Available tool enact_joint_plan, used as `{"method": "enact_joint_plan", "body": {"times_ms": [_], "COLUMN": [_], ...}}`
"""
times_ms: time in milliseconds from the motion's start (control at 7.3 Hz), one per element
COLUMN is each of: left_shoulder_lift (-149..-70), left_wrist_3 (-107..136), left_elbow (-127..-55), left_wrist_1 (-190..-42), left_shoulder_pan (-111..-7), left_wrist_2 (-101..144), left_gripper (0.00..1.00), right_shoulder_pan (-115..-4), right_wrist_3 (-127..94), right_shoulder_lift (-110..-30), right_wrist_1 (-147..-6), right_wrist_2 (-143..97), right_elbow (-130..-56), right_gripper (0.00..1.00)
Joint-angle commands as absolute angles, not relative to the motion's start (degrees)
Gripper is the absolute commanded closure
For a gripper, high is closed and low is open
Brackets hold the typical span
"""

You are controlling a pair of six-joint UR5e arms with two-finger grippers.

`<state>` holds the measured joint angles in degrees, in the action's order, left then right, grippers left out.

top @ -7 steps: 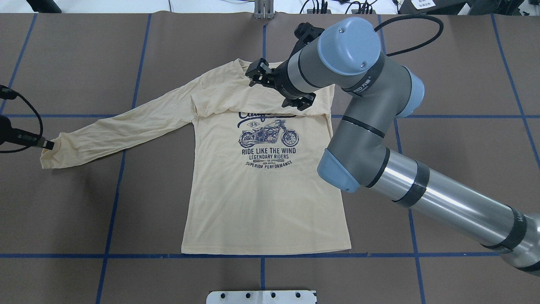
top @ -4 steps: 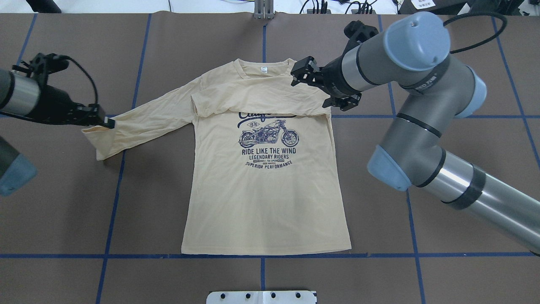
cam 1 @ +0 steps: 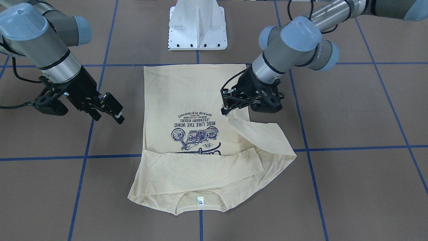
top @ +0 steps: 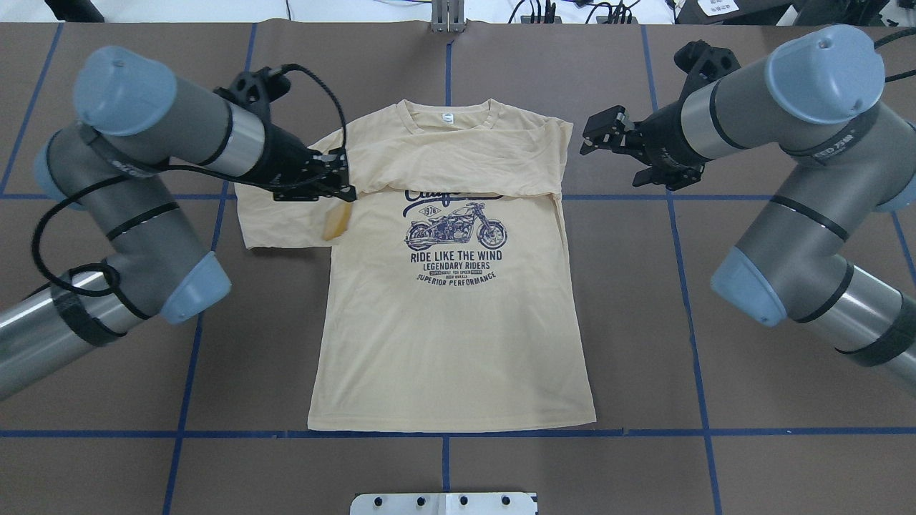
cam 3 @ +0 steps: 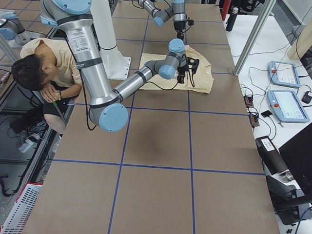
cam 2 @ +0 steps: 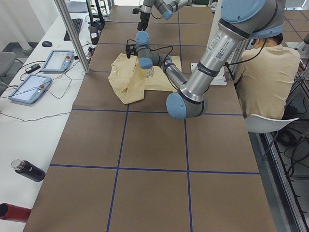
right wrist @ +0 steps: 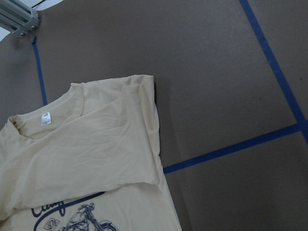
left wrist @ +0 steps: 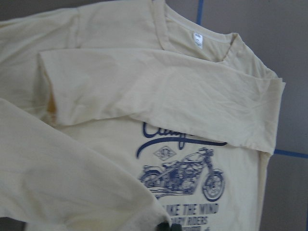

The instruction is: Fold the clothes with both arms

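Now that my left gripper (top: 346, 184), clenched on the sleeve (top: 279, 225), has swung in over the T-shirt (top: 451, 343) and the right gripper (top: 600, 134) hangs released, I need only lay it down.

I count one T-shirt (top: 451, 343). Two arms flank it, the left arm (top: 136, 229) and the right arm (top: 801, 222), carrying two grippers: left gripper (top: 342, 180), right gripper (top: 594, 134). Past the T-shirt's hem I see one pedestal (cam 1: 197, 30) and one person (cam 2: 265, 72). Past its collar there are two pendants (cam 2: 58, 60). Well apart from it, two bottles (cam 2: 29, 170).

the folded sleeve (top: 458, 161) covers the top of the script line (top: 421, 195) — neck label (top: 448, 119) text too small to read.
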<state>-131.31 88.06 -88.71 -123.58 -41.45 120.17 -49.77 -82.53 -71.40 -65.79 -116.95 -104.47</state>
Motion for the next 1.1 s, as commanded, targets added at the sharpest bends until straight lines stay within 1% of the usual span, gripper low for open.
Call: {"method": "enact_joint_plan", "body": {"times_ms": [0,274,411,548,685,959], "left_shoulder_lift": [-144.4,-146.2,-147.4,-149.4,-150.4,-151.1], "left_wrist_3": [90.7,90.5,90.4,90.4,90.4,90.4], "left_elbow": [-78.3,-77.9,-76.1,-71.8,-69.1,-67.8], "left_wrist_1": [-123.0,-123.0,-124.4,-126.9,-128.7,-130.3], "left_shoulder_pan": [-40.8,-40.8,-40.8,-40.5,-40.3,-39.6], "left_wrist_2": [117.7,117.5,114.7,113.7,113.4,113.4], "left_gripper": [1.00,1.00,1.00,1.00,1.00,1.00], "right_shoulder_pan": [-50.7,-50.6,-50.6,-50.7,-52.7,-59.0], "right_wrist_3": [-79.8,-79.8,-79.8,-79.7,-79.0,-73.6], "right_shoulder_lift": [-73.6,-73.7,-73.7,-73.8,-74.6,-77.2], "right_wrist_1": [-65.8,-65.8,-65.7,-65.7,-65.7,-65.8], "right_wrist_2": [-117.0,-116.6,-116.6,-116.8,-117.9,-125.4], "right_elbow": [-104.3,-104.2,-104.2,-104.2,-104.2,-104.2], "right_gripper": [0.00,0.00,0.00,0.00,0.00,0.00]}}
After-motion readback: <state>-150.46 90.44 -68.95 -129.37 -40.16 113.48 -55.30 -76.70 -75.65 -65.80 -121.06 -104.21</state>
